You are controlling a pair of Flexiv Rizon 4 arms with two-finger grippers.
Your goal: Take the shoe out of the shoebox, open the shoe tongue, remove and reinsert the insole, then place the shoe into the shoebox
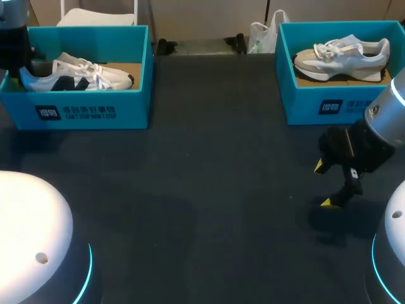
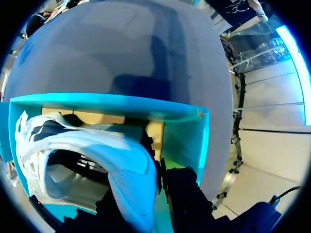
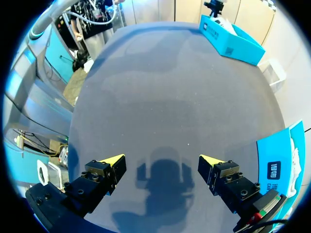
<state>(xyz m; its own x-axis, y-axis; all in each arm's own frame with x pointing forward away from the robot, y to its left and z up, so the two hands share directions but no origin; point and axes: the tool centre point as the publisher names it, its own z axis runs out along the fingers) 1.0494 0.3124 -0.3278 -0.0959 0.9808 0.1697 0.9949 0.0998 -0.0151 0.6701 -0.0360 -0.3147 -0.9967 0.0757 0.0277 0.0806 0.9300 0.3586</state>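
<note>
1. Location of work item: the white and navy shoe (image 2: 112,150) is upright inside the left-hand shoebox (image 1: 95,111), at the table's far left. It is held above the box's brown card floor with its heel towards my left arm. It is being put back in.
2. Left gripper (image 2: 146,204): it is down inside that box. Its dark fingers stand on either side of the heel wall, one on the inner face and one on the outer, and look clamped onto it. The yellow tips are hidden behind the shoe.
3. Right gripper (image 1: 324,184): it is released, with its fingers spread wide and nothing between them. It hangs well above the bare table (image 1: 209,158), close in front of the right-hand box.
4. Handling assessment: I judge the shoe to be light, with a soft fabric upper that gives under pressure and a stiffer sole and heel counter.
   - The heel rim is the sound place to take hold, since a pinch on the tongue or laces would likely slip or deform.
   - The loose laces could snag on the box wall during lowering.
5. Containers:
   - The left-hand shoebox is teal, has no lid on, and holds that one shoe.
   - The right-hand shoebox (image 1: 329,104) is the same type and holds a grey and white shoe (image 1: 342,56), upright on its sole and untouched.
</note>
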